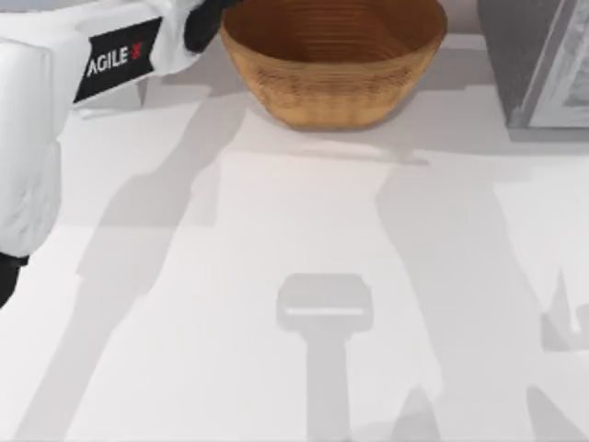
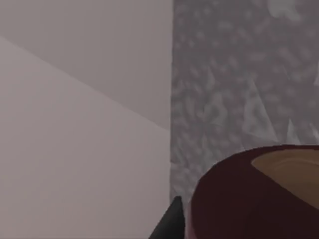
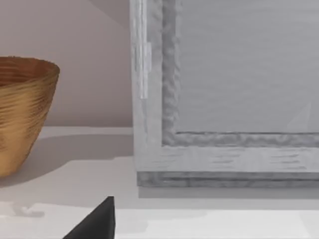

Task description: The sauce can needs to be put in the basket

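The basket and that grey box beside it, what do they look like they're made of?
The basket looks like woven wicker, tan-brown and matte: fine ribbed rows run round its wall, inside and out. The grey box at the table's right is harder to call; its mottled, faintly streaked frame in the right wrist view suggests painted or weathered wood, perhaps stone. Being a rendered scene, both are surface looks only.

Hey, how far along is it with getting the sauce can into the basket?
Mostly done, it seems. The sauce can is off the table: the left wrist view shows its dark red top close up beside a finger, apparently held. In the top view the left arm reaches to the basket rim at the far edge. Left to do: move over the opening and release. The right arm sits parked near a grey cabinet.
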You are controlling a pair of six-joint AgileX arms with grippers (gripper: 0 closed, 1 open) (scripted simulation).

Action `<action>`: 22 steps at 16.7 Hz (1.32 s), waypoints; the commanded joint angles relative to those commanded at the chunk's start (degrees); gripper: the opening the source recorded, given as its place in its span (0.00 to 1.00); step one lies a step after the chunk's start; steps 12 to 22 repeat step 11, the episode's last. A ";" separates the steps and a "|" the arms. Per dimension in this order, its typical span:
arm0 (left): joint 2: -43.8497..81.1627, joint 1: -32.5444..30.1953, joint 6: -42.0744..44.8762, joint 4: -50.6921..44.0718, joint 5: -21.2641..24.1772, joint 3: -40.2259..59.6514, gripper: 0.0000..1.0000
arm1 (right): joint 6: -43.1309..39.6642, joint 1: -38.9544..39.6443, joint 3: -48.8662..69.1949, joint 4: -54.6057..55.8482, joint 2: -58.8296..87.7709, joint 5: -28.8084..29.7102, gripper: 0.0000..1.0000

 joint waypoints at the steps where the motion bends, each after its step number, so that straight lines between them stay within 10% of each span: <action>1: 0.00 0.00 0.00 0.00 0.00 0.00 0.68 | 0.00 0.00 0.00 0.00 0.00 0.00 1.00; 6: 0.00 0.00 0.00 0.00 0.00 0.00 1.00 | 0.00 0.00 0.00 0.00 0.00 0.00 1.00; 22: 0.00 0.00 0.00 0.00 0.00 0.00 1.00 | 0.00 0.00 0.00 0.00 0.00 0.00 1.00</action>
